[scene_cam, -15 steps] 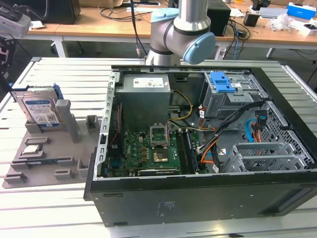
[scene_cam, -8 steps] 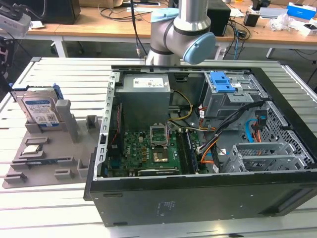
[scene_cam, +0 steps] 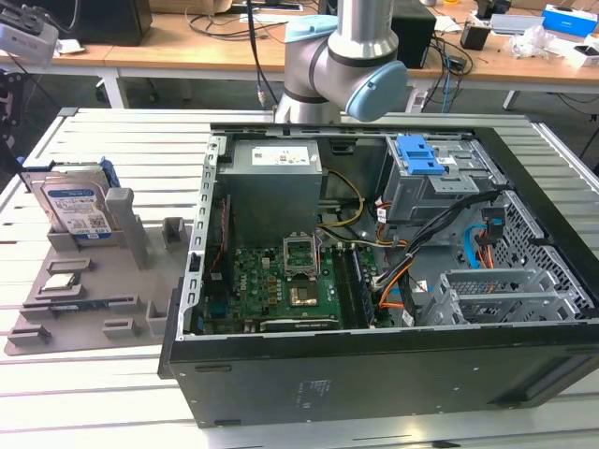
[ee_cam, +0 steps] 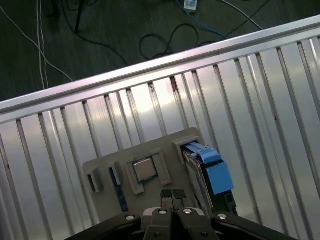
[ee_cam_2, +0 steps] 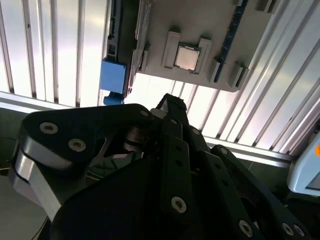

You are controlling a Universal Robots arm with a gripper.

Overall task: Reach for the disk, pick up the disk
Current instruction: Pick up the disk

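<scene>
Ribbed aluminium table (scene_cam: 94, 412) spreads across the exterior view, pale and bright (glare streaks its slats in both wrist views). Behind it, wooden desks (scene_cam: 187, 51) strewn with black cables (scene_cam: 220, 23). In the first wrist view, dark floor (ee_cam: 100, 30) beyond the table's edge, loose leads (ee_cam: 170, 35) trailing over it.

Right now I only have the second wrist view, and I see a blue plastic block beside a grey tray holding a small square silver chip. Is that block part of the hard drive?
Observer: Yes, its rail. In the exterior view the flat silver metal hard drive stands upright on edge in the grey plastic tray, white-and-blue label showing.
Operator: Is it gripped?
Observer: No. In the first wrist view the fingers are shut on nothing, beside the drive.
Operator: Anything nearby?
Observer: An open black computer case lies at the exterior view's right of the tray.
</scene>
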